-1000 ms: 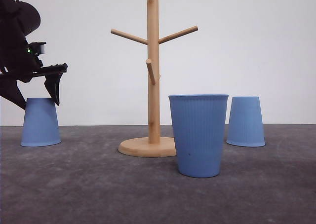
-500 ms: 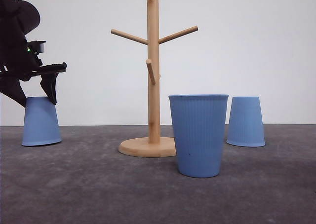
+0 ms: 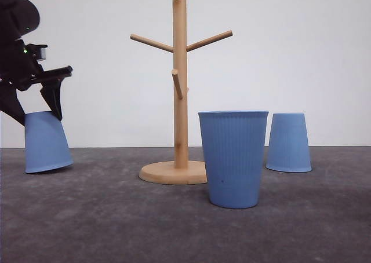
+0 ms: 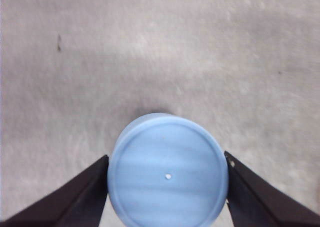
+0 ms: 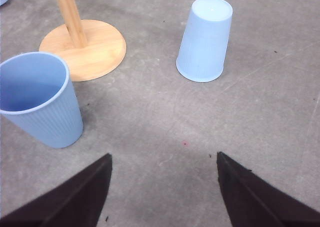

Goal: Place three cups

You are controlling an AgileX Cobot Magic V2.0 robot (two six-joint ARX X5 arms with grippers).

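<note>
Nearest the camera: upright cup (image 3: 233, 159), mouth up, standing on the grey table (image 3: 116, 228) just in front of and right of the wooden rack (image 3: 179, 83) base. Nobody's on it.

Mid-depth, far L side: left gripper (image 4: 167, 174) is clamped on the left cup (image 3: 46, 142), which is upside down, base up. Wrist view shows both dark fingers (image 4: 85, 187) pressed to the sides right under the flat base, so it's a firm pinch on the narrow end. Front view shows the cup tilted, one edge of the rim off the table, looks like the start of a lift. Grabbing at the base prob makes sense: leaves the mouth free to go over a peg (image 3: 152, 43).

Right gripper (image 5: 164, 187): fingers wide apart, holding nothing, hovering over bare table short of the upright cup.

Farthest back, R side: third cup (image 3: 288, 142), inverted too, sitting flat, well apart from both grippers. No cup on the rack's pegs yet.
</note>
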